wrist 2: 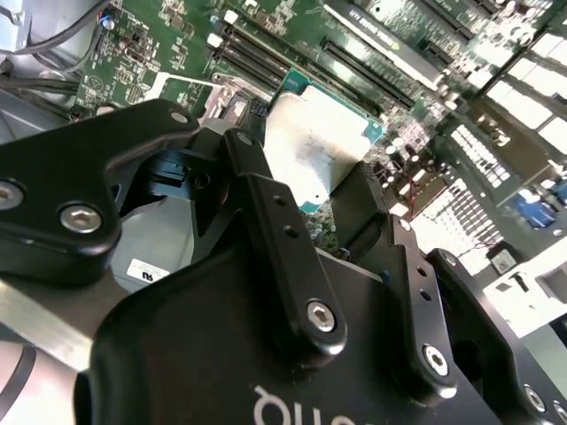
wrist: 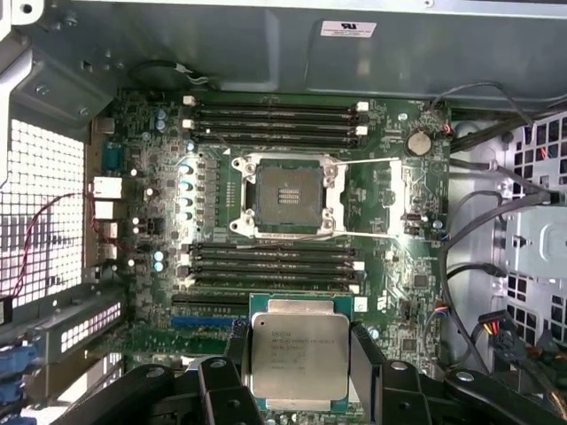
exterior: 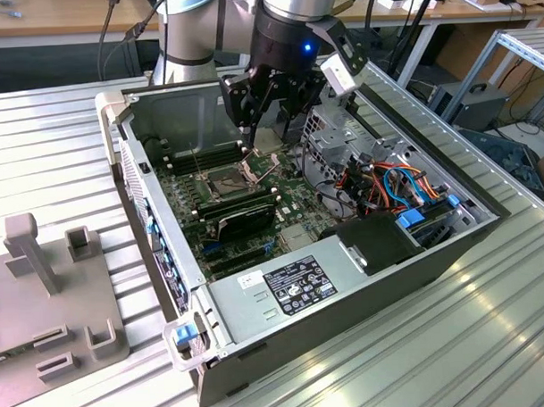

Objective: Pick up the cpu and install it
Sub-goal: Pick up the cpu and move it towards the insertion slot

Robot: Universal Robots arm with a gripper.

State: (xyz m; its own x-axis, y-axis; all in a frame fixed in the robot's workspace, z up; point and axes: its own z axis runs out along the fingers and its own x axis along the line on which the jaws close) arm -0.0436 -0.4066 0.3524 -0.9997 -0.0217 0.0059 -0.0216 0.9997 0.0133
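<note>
The cpu (wrist: 299, 354) is held flat, its silver-grey top turned up, by the end effector (wrist: 299, 361), which is closed on it with one black finger (wrist: 365, 354) at each of two opposite edges. It is carried above the green board (wrist: 399, 230), over the black slots beside the socket (wrist: 288, 197) and apart from it. The socket is seen empty, with its contact field bare inside the metal frame. The picking up is therefore judged as done and the carrying to the socket as the step in hand. The installing is not yet done, and it is judged to call for the chip's edges to be brought square and level with the socket. Some lines of fine print are seen on the cpu's top, and white labels on the case wall (wrist: 348, 27) and on the grey box (exterior: 297, 287) inside the case, which stands on the ribbed worktop (exterior: 56, 157).
</note>
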